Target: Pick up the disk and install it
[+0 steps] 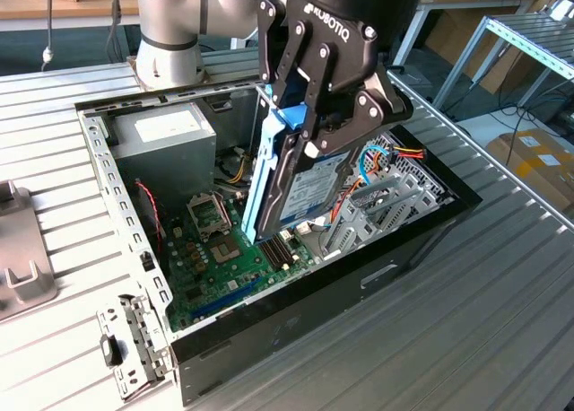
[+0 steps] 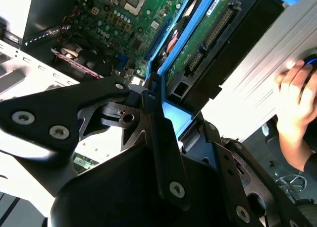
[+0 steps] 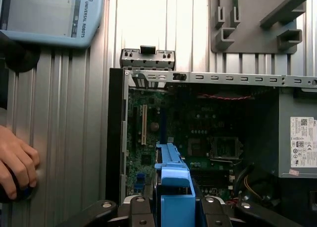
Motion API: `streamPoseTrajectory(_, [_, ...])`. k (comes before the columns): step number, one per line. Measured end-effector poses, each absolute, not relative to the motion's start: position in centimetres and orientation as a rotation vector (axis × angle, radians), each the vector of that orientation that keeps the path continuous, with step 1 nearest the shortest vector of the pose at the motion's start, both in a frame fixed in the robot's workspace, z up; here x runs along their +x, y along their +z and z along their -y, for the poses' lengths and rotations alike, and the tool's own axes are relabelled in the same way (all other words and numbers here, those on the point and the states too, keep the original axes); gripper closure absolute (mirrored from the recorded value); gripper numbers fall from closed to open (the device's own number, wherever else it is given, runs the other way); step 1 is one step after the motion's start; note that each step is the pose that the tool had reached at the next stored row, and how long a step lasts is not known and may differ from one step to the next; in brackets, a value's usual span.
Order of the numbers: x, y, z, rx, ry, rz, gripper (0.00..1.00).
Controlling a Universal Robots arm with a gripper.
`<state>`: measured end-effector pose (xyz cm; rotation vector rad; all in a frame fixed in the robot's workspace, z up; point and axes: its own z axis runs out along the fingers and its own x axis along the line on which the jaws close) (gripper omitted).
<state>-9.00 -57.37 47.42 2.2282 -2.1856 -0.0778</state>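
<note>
The disk point(image 1: 309, 191) is a silver hard drive with a white and blue label and light blue carrier rails. It hangs on edge, tilted, over the open computer case point(image 1: 296, 294). My black gripper point(image 1: 307, 131) is shut on its upper end, at the blue carrier tab. In the second wrist view the disk's green circuit-board side point(image 2: 200, 41) and blue rail point(image 2: 171, 36) run away from my gripper point(image 2: 173, 115). In the first wrist view the blue carrier point(image 3: 173, 175) sticks out between my fingers above the motherboard point(image 3: 198, 133).
The grey metal drive cage point(image 1: 386, 205), with coloured cables, sits at the case's end on the exterior view's right. The grey power-supply box point(image 1: 166, 133) is at the far corner. A grey fixture point(image 1: 18, 258) lies on the table. A person's hand point(image 3: 15, 167) rests beside the case.
</note>
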Motion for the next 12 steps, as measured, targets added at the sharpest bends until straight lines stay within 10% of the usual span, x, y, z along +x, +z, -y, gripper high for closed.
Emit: streamPoseTrajectory(12, [-7.7,47.4,57.5,2.228,-0.078,2.186,0.63])
